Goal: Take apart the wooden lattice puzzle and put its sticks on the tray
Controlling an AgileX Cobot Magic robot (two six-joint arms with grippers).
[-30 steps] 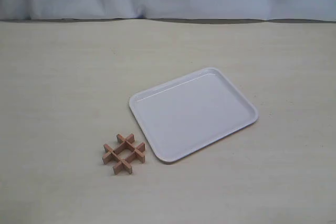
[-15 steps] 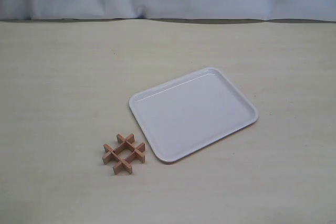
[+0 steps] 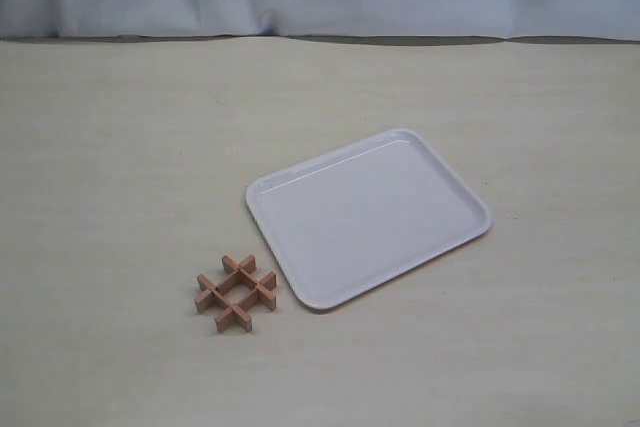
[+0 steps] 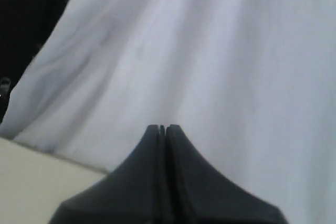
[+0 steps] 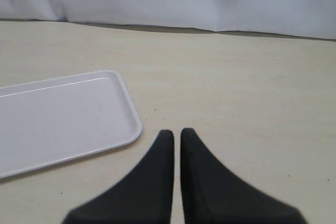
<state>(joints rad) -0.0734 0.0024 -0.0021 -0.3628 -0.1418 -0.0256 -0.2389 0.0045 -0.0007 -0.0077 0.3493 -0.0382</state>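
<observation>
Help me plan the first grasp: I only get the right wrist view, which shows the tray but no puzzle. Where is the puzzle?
Observer: The wooden puzzle lies on the table, fully assembled. In the exterior view it is just off the tray's near-left corner, not touching it.
Operator: And the left gripper?
Observer: The left gripper is shut and empty. It faces the white backdrop, and its camera shows no puzzle.
</observation>
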